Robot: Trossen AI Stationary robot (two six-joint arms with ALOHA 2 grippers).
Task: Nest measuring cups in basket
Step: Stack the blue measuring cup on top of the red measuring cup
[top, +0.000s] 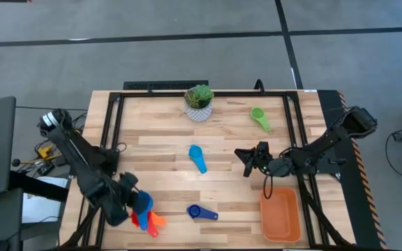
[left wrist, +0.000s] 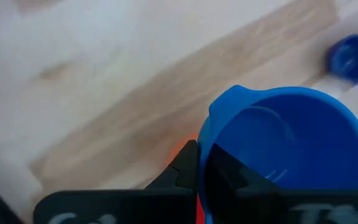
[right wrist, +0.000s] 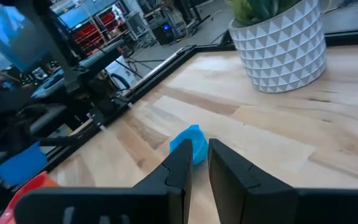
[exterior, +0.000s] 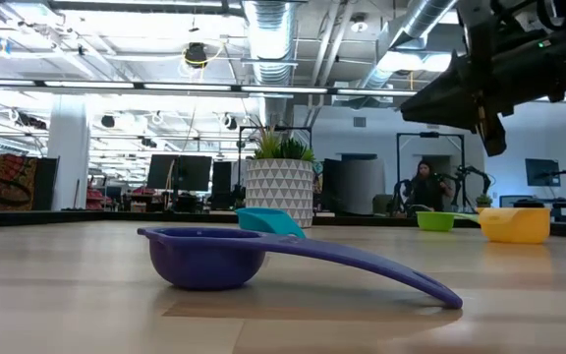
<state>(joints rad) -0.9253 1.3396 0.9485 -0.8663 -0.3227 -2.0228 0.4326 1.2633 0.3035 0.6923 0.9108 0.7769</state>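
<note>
left claw clamped on a blue cup, basket lies at the right front

the left claw (top: 137, 203) is seen at the front left of the counter (top: 159, 150), shut on the rim of a large light blue measuring cup (left wrist: 291, 140). just beside that cup, a red cup (top: 140, 220) and an orange cup (top: 158, 220) are found at the counter's front edge. a dark blue cup (top: 201, 213) lies a little to their right, resting on the wood with its handle sloping down to the surface. a smaller light blue cup (top: 197, 157) sits near the middle of the counter. a green cup (top: 259, 117) is placed toward the back right, near the potted plant (top: 199, 102). in the low view a yellow cup (exterior: 515, 223) is seen beside the green one. the right claw (top: 251, 160) is held above the middle right of the counter, its fingers kept narrow with only a slim gap and nothing between them. the basket (top: 280, 215) lies at the front right corner, with no cup seen inside.
</note>
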